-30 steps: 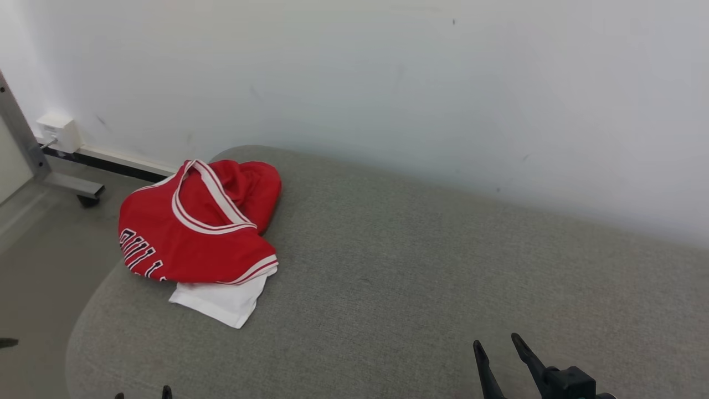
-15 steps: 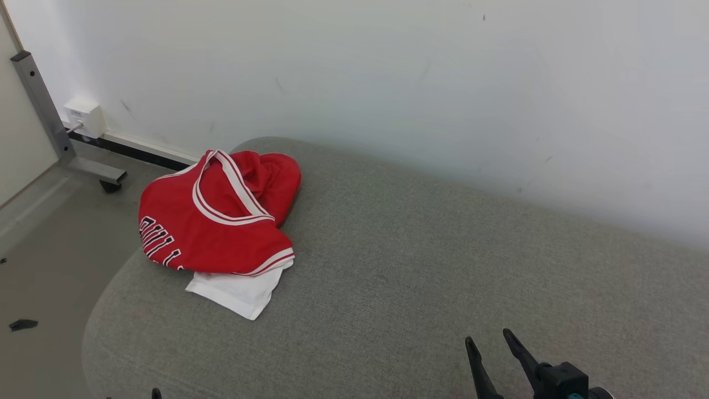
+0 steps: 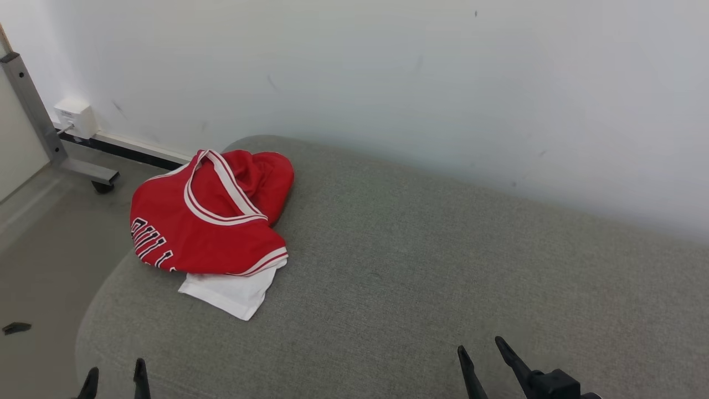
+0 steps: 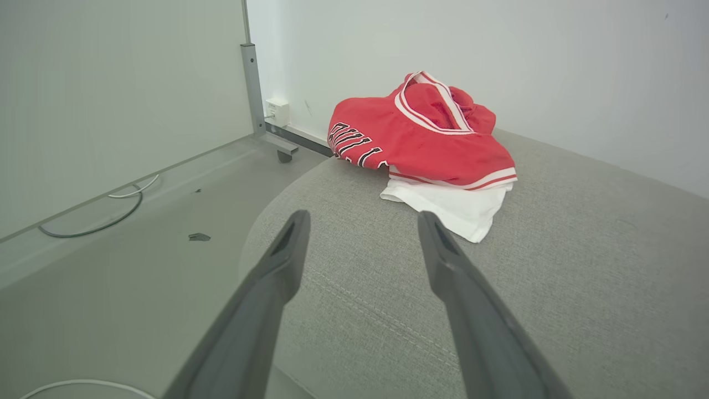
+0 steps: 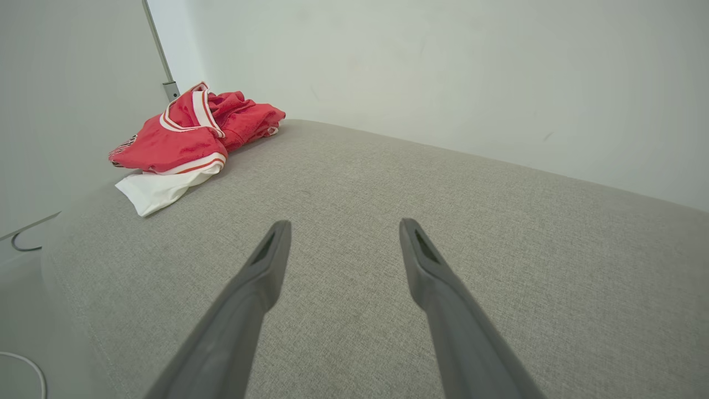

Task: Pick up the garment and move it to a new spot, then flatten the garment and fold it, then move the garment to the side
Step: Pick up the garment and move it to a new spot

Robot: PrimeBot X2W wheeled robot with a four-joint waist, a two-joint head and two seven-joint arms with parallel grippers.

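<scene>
Crumpled red garment [image 3: 207, 219] sits far left on the grey cushion [image 3: 421, 266], well apart from left gripper [image 3: 113, 370] and right gripper [image 3: 481, 350], both jaws spread wide, empty.

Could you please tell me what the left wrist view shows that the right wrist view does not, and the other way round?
Left wrist view: the open left gripper, a white wall socket box and a small dark scrap on the floor. Right wrist view: the open right gripper over a broad bare stretch of the seat. Both: the crumpled red jersey with white trim, a white cloth poking out beneath it, untouched, at the rounded end of the grey fabric cushion, with the white wall behind.
</scene>
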